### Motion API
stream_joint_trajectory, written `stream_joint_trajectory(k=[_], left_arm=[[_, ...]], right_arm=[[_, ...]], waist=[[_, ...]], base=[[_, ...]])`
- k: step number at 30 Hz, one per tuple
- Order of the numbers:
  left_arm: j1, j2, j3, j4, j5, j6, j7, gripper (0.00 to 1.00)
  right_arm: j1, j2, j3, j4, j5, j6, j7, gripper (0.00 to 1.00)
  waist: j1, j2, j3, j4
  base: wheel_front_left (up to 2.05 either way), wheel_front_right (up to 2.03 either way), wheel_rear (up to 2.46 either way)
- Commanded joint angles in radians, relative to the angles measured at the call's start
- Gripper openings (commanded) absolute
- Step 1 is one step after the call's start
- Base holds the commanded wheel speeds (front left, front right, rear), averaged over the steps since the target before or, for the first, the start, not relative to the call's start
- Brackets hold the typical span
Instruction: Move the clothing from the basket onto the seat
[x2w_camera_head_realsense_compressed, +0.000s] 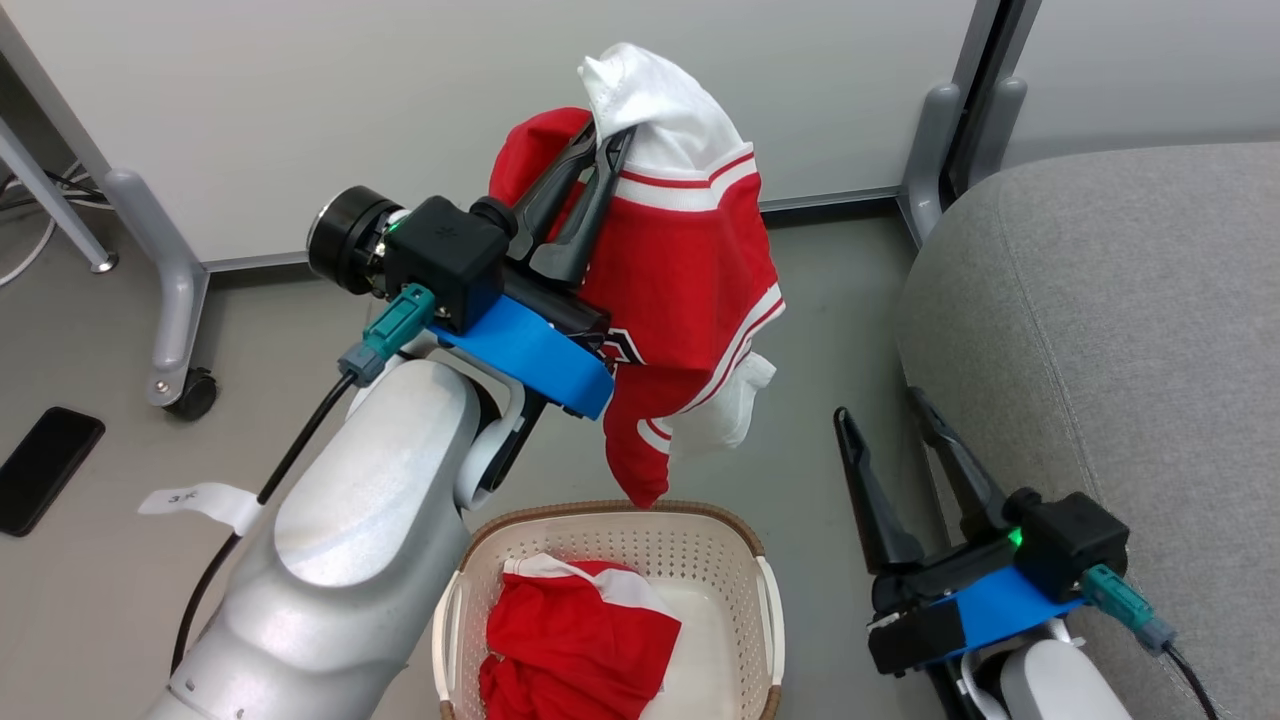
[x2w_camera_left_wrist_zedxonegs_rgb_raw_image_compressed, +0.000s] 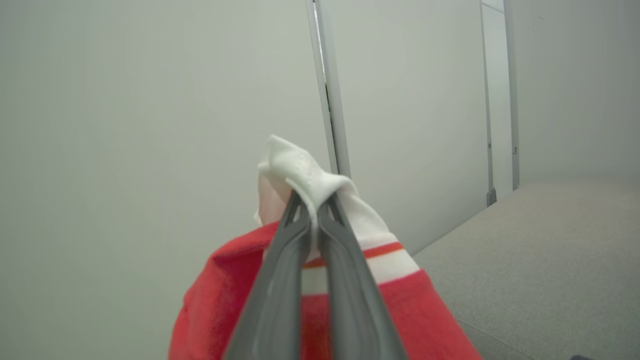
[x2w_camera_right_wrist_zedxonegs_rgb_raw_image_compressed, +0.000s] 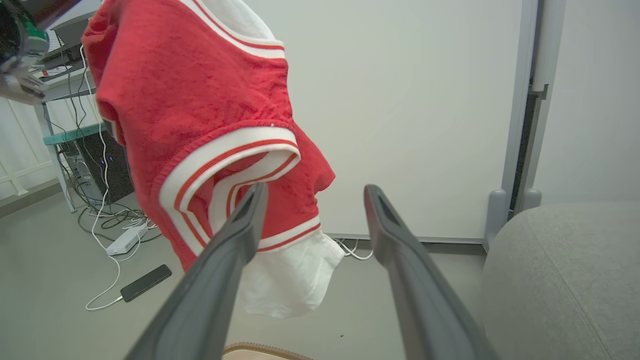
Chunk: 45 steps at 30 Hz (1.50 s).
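The left hand (x2w_camera_head_realsense_compressed: 608, 135) was clenched on a white fold of the lifted garment (x2w_camera_head_realsense_compressed: 690, 270), its two fingers pressed together with the cloth bunched over their tips; the left wrist view showed the same pinch (x2w_camera_left_wrist_zedxonegs_rgb_raw_image_compressed: 315, 200). The garment hung straight down from that hand, its long axis vertical. Its lowest red corner dangled just above the far rim of the basket (x2w_camera_head_realsense_compressed: 700, 515) and did not appear to touch it. The second garment (x2w_camera_head_realsense_compressed: 575, 640) lay crumpled inside the basket, below and on the near side of the left hand.

The seat (x2w_camera_head_realsense_compressed: 1120, 330) lay to the right of the left hand, well apart from it, with the right hand (x2w_camera_head_realsense_compressed: 880, 408) in between. That right hand was released and empty, its fingers spread wide, just beside the seat's rounded edge, and so the nearer of the two to it. In the right wrist view the hanging cloth sat to the left of the spread fingers (x2w_camera_right_wrist_zedxonegs_rgb_raw_image_compressed: 316, 189) and the seat (x2w_camera_right_wrist_zedxonegs_rgb_raw_image_compressed: 565, 280) to their right.

The coming carry therefore seemed to turn on a sideways sweep to the right. It would need enough height for the dangling hem to pass over the right hand and the seat's edge.
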Motion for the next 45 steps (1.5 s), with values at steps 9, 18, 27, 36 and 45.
stream_joint_trajectory(k=[9, 18, 27, 36, 45], left_arm=[[-0.028, -0.024, -0.027, 0.002, -0.007, -0.004, 0.0, 0.0], [-0.05, -0.046, -0.055, 0.007, -0.008, -0.007, -0.005, 0.0], [-0.062, -0.066, -0.076, 0.003, -0.012, -0.007, -0.012, 0.0], [-0.067, -0.079, -0.091, -0.002, -0.017, -0.006, -0.017, 0.0], [-0.06, -0.083, -0.094, 0.01, -0.02, -0.005, -0.02, 0.0]], right_arm=[[-0.034, -0.003, 0.19, 0.07, 0.075, 0.001, -0.005, 1.0], [-0.139, -0.003, 0.287, 0.133, 0.155, 0.001, -0.005, 1.0], [-0.22, -0.003, 0.291, 0.182, 0.186, 0.001, -0.005, 1.0], [-0.257, -0.003, 0.293, 0.167, 0.232, 0.001, -0.005, 1.0], [-0.256, -0.003, 0.301, 0.158, 0.24, 0.001, -0.005, 0.0]], waist=[[0.0001, -0.0001, 0.009, 0.041], [0.0001, -0.0001, 0.021, 0.073], [0.0001, -0.0001, 0.035, 0.098], [0.0001, -0.0001, 0.04, 0.114], [0.0001, -0.0001, 0.034, 0.116]], base=[[0.0, 0.0, 0.0], [0.0, 0.0, 0.0], [0.0, 0.0, 0.0], [0.0, 0.0, 0.0], [0.0, 0.0, 0.0]])
